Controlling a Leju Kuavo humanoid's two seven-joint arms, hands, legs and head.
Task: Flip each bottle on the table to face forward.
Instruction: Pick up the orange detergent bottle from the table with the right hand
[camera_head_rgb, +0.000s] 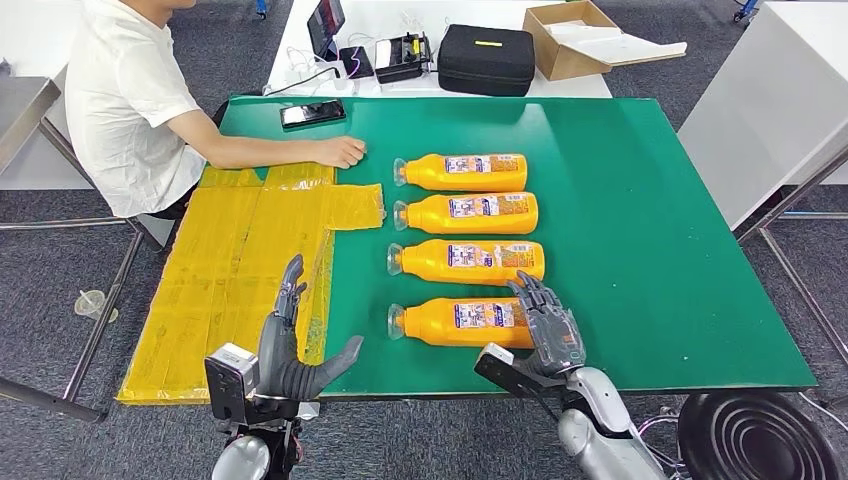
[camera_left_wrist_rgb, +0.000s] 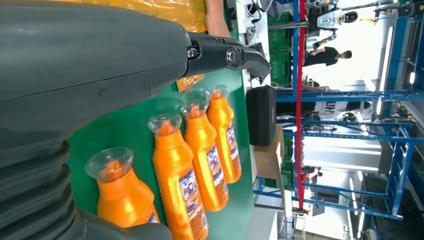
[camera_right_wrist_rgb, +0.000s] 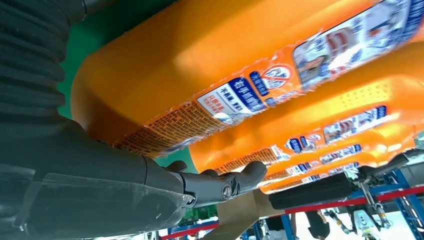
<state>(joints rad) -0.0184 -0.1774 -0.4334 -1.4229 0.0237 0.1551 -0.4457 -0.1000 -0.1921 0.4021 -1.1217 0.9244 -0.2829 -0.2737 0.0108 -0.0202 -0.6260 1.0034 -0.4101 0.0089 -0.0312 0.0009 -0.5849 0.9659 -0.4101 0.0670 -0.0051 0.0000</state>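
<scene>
While four orange bottles lie on their sides in a column on the green desk (camera_head_rgb: 640, 260), caps pointing toward the robot's left, the right hand (camera_head_rgb: 548, 325) sits at the base end of the nearest bottle (camera_head_rgb: 455, 322), its fingers (camera_head_rgb: 528, 292) extended over that bottle's bottom edge. From the right wrist view the thumb reaches beneath the bottle's lower edge near the label, but the hand is open and does not grip the bottle. The second bottle (camera_head_rgb: 466, 261), third bottle (camera_head_rgb: 466, 213) and farthest bottle (camera_head_rgb: 461, 172) lie parallel beyond it, each apart from the next, printed labels facing up. The left hand (camera_head_rgb: 295, 345) hovers at the near desk edge, just beside the boundary between the green surface and the yellow taped sheet (camera_head_rgb: 230, 270); its fingers are spread apart, thumb out toward the bottles, and it holds nothing. It stands well apart from the nearest bottle's cap. A person in a white shirt (camera_head_rgb: 125, 95) sits at the far left corner, one hand (camera_head_rgb: 338, 151) resting on the desk near the farthest bottle's cap. A phone (camera_head_rgb: 312, 113) lies on the far desk edge. Behind, on a white table, are a black case (camera_head_rgb: 486, 59) and an open cardboard box (camera_head_rgb: 580, 38).
</scene>
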